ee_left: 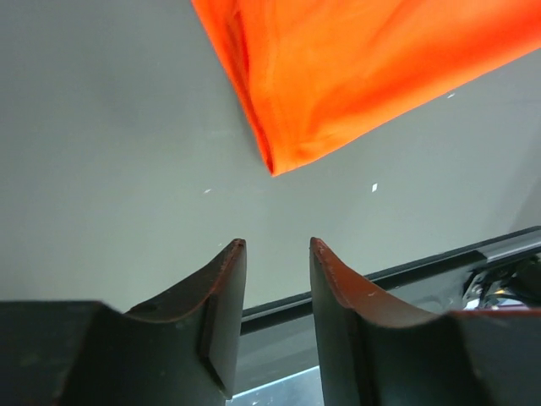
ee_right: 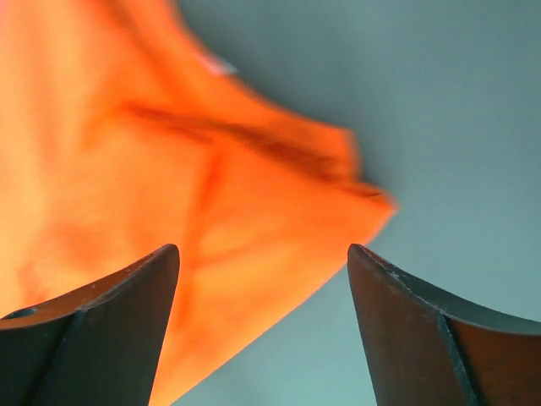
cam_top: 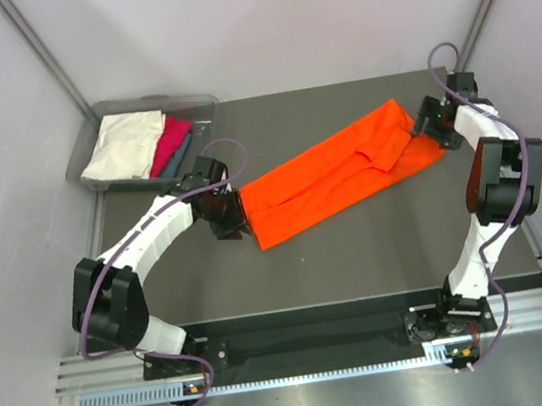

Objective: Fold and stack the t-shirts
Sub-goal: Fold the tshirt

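Half-hidden: teal-grey t-shirt under magenta-pink t-shirt and cream-white t-shirt, bin at 10 o'clock.
Orange t-shirt: mid-worktop, stretched from 8 to 2 o'clock.
Left pincer: released, beside its corner.
Right pincer: released over the other end.
Surface: dark grey worktop, pale walls.

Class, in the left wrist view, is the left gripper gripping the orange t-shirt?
No, the left gripper is open with only table showing in its gap; the orange t-shirt lies beyond it.

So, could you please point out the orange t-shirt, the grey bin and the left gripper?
orange t-shirt (cam_top: 333,179): top external view, middle of the cloth.
grey bin (cam_top: 201,120): top external view, bare right end.
left gripper (ee_left: 275,244): left wrist view, midway between its fingertips.
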Controlling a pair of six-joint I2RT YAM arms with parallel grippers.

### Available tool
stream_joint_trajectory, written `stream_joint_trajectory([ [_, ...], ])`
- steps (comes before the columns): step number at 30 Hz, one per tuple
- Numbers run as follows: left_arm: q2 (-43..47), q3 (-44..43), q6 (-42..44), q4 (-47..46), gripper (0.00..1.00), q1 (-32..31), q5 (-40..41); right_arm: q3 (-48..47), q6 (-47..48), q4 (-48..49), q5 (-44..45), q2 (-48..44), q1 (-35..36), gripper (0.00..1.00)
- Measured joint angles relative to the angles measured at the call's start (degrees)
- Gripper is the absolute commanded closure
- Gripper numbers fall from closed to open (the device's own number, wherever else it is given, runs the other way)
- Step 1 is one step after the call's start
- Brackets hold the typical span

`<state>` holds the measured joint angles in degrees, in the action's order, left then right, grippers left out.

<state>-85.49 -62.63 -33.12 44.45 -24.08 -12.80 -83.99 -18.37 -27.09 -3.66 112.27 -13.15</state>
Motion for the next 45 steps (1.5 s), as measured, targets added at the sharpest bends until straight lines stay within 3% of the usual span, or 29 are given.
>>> stream_joint_trajectory([
  [3,-0.6,-1.5,0.0,-0.5,0.6,0.0,-0.3,-0.5,0.2,-0.6,-0.1,-2.6,3.3,0.18],
  [11,-14.2,-12.7,0.9,-4.4,0.55,0.0,-1.4,-1.6,-3.0,0.5,-5.8,-1.4,5.5,0.49],
  [18,-21.1,-16.8,4.3,-4.2,0.53,0.0,-1.4,-7.3,-3.2,0.8,-6.1,5.2,5.0,0.49],
  [23,-20.7,-15.9,5.1,-4.3,0.53,0.0,-1.7,-9.7,-1.9,0.9,-5.6,7.6,4.6,0.45],
  [28,-19.3,-12.6,4.9,-4.2,0.6,0.0,-2.3,-10.1,-1.0,0.8,-5.2,9.4,4.0,0.44],
  [42,-17.7,-11.2,4.7,-4.2,0.62,0.1,-2.1,-12.6,0.3,0.9,-5.4,13.0,3.5,0.51],
  [45,-17.7,-11.0,4.7,-4.3,0.59,0.1,-1.7,-12.6,0.3,0.9,-5.4,13.1,3.5,0.5],
])
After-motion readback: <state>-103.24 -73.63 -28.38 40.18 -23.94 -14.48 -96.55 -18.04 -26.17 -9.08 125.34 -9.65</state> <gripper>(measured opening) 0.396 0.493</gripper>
